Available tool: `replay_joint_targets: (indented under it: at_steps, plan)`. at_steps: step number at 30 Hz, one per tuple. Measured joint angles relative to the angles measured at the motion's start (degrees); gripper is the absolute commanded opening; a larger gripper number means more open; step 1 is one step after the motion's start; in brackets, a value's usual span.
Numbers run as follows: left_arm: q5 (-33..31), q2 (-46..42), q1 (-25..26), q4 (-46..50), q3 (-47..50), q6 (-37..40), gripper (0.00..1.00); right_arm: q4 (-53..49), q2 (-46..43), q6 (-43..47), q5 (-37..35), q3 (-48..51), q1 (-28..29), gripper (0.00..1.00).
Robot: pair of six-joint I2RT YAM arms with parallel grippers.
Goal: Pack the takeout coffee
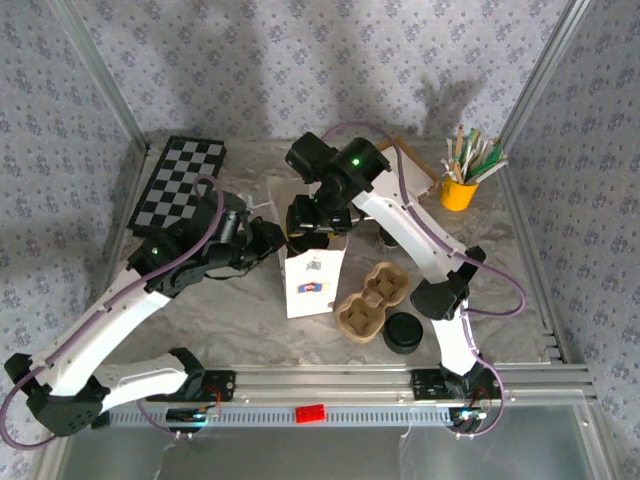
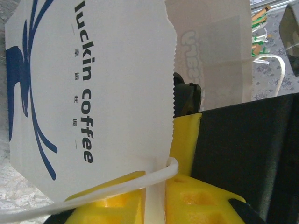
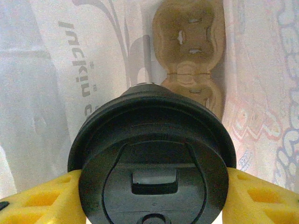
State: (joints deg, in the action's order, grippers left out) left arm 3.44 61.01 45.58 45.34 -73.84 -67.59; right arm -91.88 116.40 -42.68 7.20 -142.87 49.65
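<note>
A white "luckin coffee" paper bag (image 1: 312, 283) stands in the middle of the table. Its printed wall (image 2: 93, 93) is close in the left wrist view. My left gripper (image 2: 155, 196) is at the bag's rim, its yellow fingers (image 2: 201, 198) a narrow gap apart with the bag's paper between them. The white cord handle (image 2: 117, 186) lies across them. My right gripper (image 3: 152, 186) is shut on a coffee cup with a black lid (image 3: 152, 140). In the top view my right gripper (image 1: 312, 225) hangs over the bag's open mouth, next to my left gripper (image 1: 265, 240).
A brown cardboard cup carrier (image 1: 372, 303) lies right of the bag, another inside the bag (image 3: 189, 51), beyond the lid. A second black-lidded cup (image 1: 403, 333) stands by the carrier outside. A yellow holder of stirrers (image 1: 460, 190) is at the back right, a checkered board (image 1: 180, 185) at the back left.
</note>
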Motion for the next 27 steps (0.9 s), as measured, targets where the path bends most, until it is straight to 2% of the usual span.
replay_joint_targets:
  at_steps: [9,19,27]
  plan:
    - [-0.09,2.23,-0.15,2.99,-3.45,1.55,0.08,-0.02,0.42,0.52,-1.05,1.75,0.00,0.52]
    - [-0.20,4.15,-0.15,4.79,-5.64,3.69,0.07,-0.02,0.42,0.70,-1.46,7.32,0.07,0.52]
    - [0.20,4.37,-0.15,4.13,-5.62,3.72,0.07,-0.02,0.52,0.70,-1.40,8.11,0.20,0.51]
